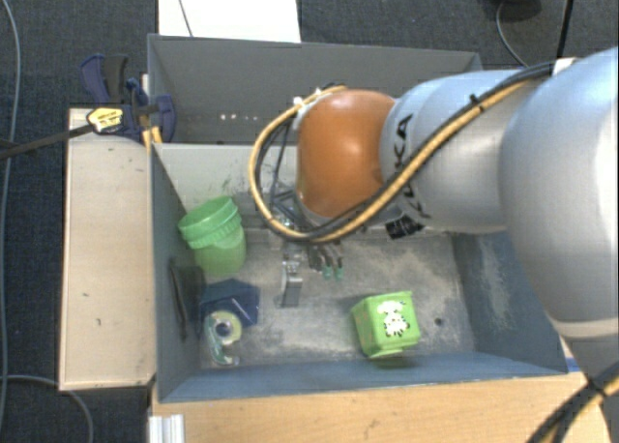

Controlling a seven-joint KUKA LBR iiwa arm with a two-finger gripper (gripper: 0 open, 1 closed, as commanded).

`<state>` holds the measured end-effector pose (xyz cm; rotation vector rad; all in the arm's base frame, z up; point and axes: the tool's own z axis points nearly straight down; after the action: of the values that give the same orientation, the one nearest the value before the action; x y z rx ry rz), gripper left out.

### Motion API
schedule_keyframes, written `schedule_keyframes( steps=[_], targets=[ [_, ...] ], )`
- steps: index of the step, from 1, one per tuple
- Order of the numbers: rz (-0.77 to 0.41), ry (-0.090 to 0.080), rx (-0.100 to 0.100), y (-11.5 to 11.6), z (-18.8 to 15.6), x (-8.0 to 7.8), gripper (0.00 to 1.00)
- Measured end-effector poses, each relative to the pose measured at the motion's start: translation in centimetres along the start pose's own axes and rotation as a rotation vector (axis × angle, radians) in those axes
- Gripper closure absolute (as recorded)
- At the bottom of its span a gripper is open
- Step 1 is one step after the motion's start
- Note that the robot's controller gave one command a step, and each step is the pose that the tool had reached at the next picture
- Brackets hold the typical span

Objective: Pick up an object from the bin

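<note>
Green cup (215, 235) sits near the left wall of the bin (387, 83), with a dark blue piece (232, 300) and a clear tape roll (222, 331) just below it. Right of these and apart from them, the gripper (308, 275) hangs over bare floor mid-bin; whether it is apart or together cannot be told. A green cube (387, 325) lies to its lower right, not touching it.
</note>
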<state>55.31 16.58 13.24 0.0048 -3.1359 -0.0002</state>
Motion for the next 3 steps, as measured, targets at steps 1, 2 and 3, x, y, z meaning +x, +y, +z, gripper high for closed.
schedule_keyframes(
  steps=[1,2,3],
  targets=[
    [0.004,-0.008,-0.001,-0.1,-0.4,-0.2,0.00],
    [-0.213,-0.010,0.001,2.4,1.9,-0.1,0.00],
    [-0.586,-0.010,0.000,6.1,2.2,1.7,0.00]
  ],
)
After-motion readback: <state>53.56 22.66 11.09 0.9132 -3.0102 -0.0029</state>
